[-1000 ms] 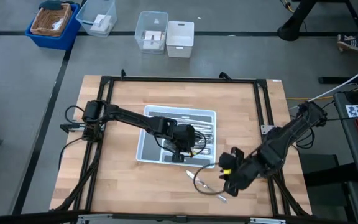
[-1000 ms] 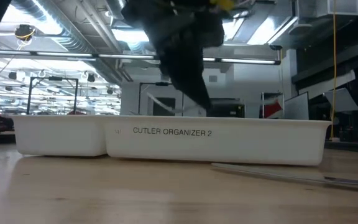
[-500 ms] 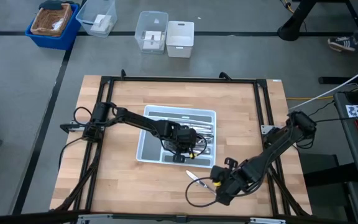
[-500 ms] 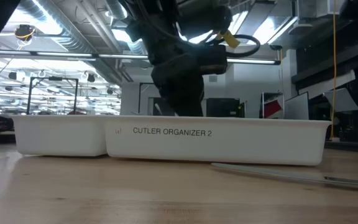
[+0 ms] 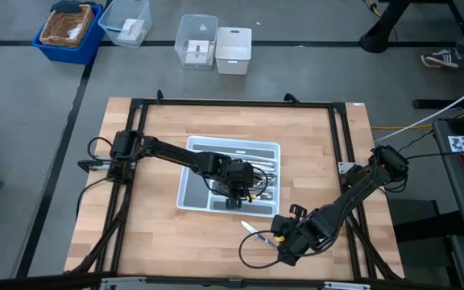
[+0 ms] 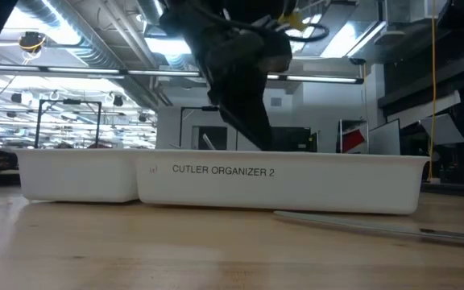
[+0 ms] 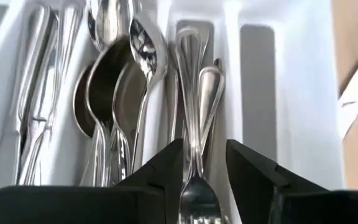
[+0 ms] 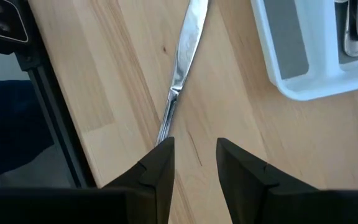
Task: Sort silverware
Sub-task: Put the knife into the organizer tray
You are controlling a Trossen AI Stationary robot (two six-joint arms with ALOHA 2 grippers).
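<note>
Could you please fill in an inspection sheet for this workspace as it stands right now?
Surface: wooden table, black frame around it.
Job's things: spoons and forks in the tray; one knife on the table.
Clutter: nothing seen.
Grippers: left gripper over the tray, open around a fork; right gripper open, above the knife's handle.
Cables: black cable looped by the right arm.
Surroundings: bins on the floor.

In your left wrist view, the fork (image 7: 194, 186) between the left tool's (image 7: 202, 163) fingers is cut off at the frame's lower edge, only the start of its tines seen. In the right wrist view, the knife (image 8: 180, 74) runs past the frame, its blade tip lost.
</note>
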